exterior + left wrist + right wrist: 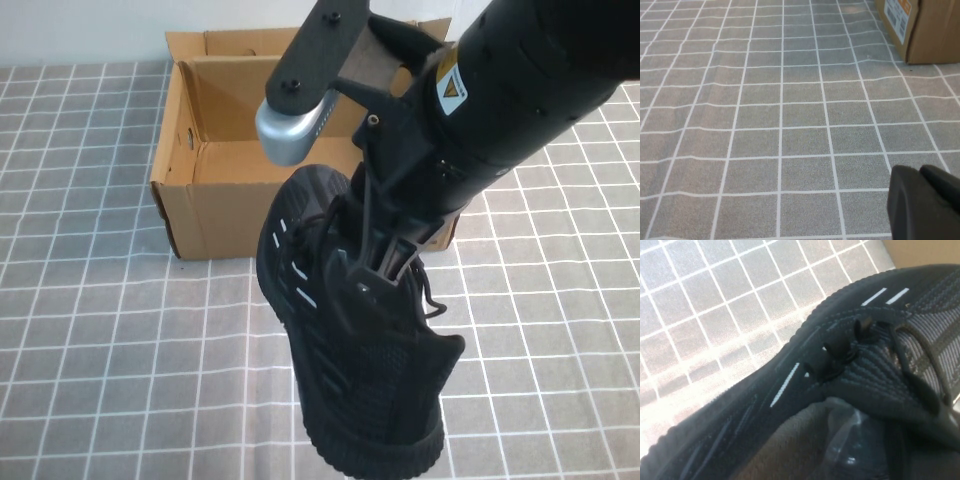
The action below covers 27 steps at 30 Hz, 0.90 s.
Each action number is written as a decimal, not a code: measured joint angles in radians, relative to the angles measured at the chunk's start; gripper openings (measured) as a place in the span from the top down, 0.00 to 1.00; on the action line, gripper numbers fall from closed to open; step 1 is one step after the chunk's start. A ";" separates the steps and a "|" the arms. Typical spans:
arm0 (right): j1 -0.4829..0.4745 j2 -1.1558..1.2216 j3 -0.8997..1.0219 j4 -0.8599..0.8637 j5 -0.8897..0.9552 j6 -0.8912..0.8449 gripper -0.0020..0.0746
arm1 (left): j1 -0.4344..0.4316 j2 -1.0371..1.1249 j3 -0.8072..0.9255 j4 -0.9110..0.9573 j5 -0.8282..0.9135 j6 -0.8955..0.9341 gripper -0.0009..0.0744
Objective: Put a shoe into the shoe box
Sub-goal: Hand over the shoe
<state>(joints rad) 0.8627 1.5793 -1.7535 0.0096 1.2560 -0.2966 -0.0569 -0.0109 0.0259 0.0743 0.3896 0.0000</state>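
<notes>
The black knit shoe (360, 380) with white side dashes hangs above the table, just in front of the shoe box's near wall. My right gripper (386, 268) is shut on the shoe at its lacing and tongue, reaching down from the upper right. In the right wrist view the shoe (855, 370) fills the lower right of the frame, its opening and laces close up. The brown cardboard shoe box (215, 205) stands open at the back, its lid flap up. My left gripper (920, 172) is shut and holds nothing, low over the checked cloth, with a corner of the shoe box (925, 35) beyond it.
A grey cloth with a white grid (110, 330) covers the whole table. The right arm's black body (520, 90) crosses over the box's right side. A printed label (899, 15) shows on the box's outer wall.
</notes>
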 joint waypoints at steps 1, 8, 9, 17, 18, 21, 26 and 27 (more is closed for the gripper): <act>0.000 0.000 0.000 0.000 -0.002 0.000 0.98 | 0.000 0.000 0.000 0.000 0.000 0.000 0.99; 0.000 0.000 0.000 0.029 -0.004 0.000 0.98 | 0.000 0.000 0.000 -0.012 -0.114 -0.022 0.99; 0.000 0.000 0.000 0.031 -0.006 0.000 0.98 | 0.000 0.000 0.000 -0.060 -0.156 -0.045 0.99; 0.000 0.000 0.000 0.035 -0.045 0.053 0.98 | 0.000 0.000 0.000 -0.312 -0.341 -0.195 0.99; 0.000 0.002 0.000 0.035 -0.047 0.061 0.98 | 0.000 0.000 0.000 -0.319 -0.347 -0.206 0.99; 0.000 0.013 0.000 0.035 -0.047 0.080 0.98 | -0.004 0.000 -0.040 -0.320 -0.276 -0.218 0.99; 0.000 0.044 0.000 0.007 -0.074 0.114 0.98 | -0.025 0.092 -0.235 -0.295 -0.028 -0.133 0.99; 0.000 0.053 -0.006 0.002 -0.074 0.118 0.98 | -0.029 0.132 -0.274 -0.292 0.025 -0.115 0.99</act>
<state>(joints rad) 0.8627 1.6324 -1.7598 0.0119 1.1820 -0.1784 -0.0860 0.1210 -0.2485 -0.2182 0.4144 -0.1151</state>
